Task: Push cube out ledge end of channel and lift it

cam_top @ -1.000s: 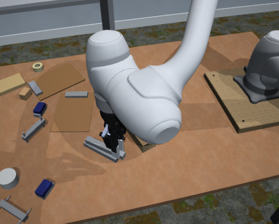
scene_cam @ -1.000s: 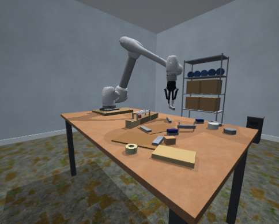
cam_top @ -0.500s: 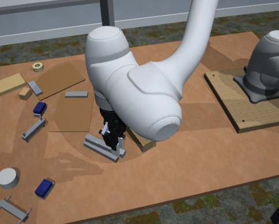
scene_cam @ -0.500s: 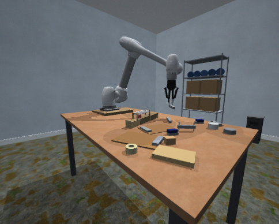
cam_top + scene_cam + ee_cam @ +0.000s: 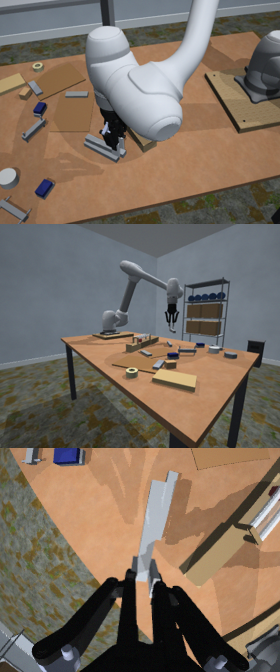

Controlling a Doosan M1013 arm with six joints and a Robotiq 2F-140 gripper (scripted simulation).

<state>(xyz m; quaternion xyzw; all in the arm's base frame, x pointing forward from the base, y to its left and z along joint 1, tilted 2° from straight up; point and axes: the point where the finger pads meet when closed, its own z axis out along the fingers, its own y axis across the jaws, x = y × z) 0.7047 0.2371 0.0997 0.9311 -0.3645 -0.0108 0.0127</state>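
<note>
Jaws stand nearly together, clamped near one end of a thin grey bar [image 5: 153,526] that sticks out level from the gripper [image 5: 172,323], high over the middle of the desk. The channel [image 5: 142,343] lies low on the desk top, on the side of the gripper nearer the arm's base plate [image 5: 128,333]. Its long axis runs roughly alongside that plate's near edge, well apart from it. So the bar's tip has to come down and line up with that axis at one open end. The cube [image 5: 140,340] sits inside the channel, about midway along: small, red, boxed in by tan walls under pale rails. I cannot tell which end carries the ledge and lip.
</note>
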